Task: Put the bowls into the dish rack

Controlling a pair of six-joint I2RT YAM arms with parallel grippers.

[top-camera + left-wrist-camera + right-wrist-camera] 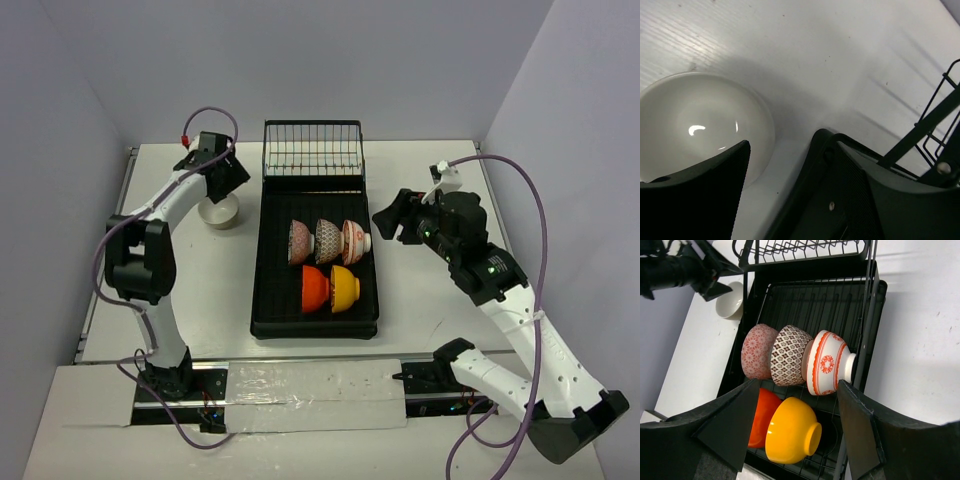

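The black dish rack [268, 262] lies mid-table. Five bowls stand on edge in it: pinkish [299, 241], grey-patterned [327, 240] and red-on-white [355, 241] in a row, with red-orange [315, 288] and yellow-orange [345, 288] nearer. The right wrist view shows the same rack [805, 300] and the yellow bowl [790, 432]. A plain white bowl [219, 211] sits upright on the table left of the rack. My left gripper [222, 185] hangs open over it; one finger [705, 190] is above the bowl [695, 125] and the rim lies in the gap. My right gripper [390, 222] stands open and empty right of the rack.
An upright wire basket [312, 150] closes the rack's far end and shows at the right of the left wrist view [940, 120]. Grey walls close in on the left, back and right. A white taped strip [315, 395] runs along the near edge between the arm bases.
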